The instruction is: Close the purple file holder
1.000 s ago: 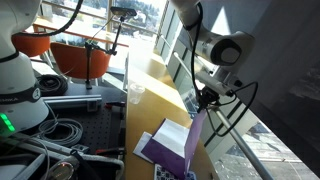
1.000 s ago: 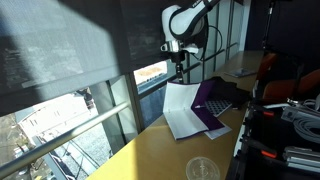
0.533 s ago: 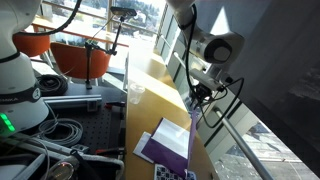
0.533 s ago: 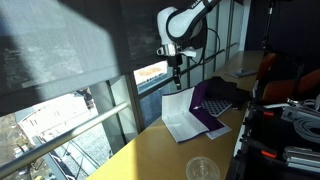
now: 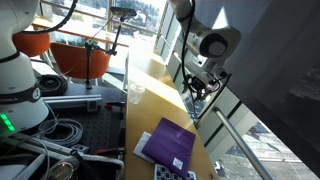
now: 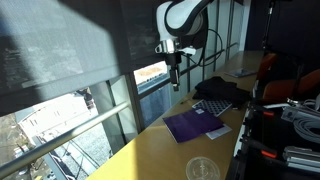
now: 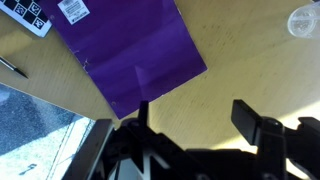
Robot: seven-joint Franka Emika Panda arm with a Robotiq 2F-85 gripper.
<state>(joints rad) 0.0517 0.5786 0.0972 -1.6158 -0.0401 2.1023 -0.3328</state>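
On the yellow-wood tabletop point(image 5: 150, 95) by the window, the purple file holder point(image 5: 168, 144) lay flat and closed, its long axis skewed to the table edge. The gripper point(image 7: 195, 120) hovered above, jaws wide and empty.

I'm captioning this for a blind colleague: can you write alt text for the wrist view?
A closed purple file holder lies flat on a tan table, seen from above. The open gripper hangs over bare table beside it, and a clear plastic cup sits at the top right corner.
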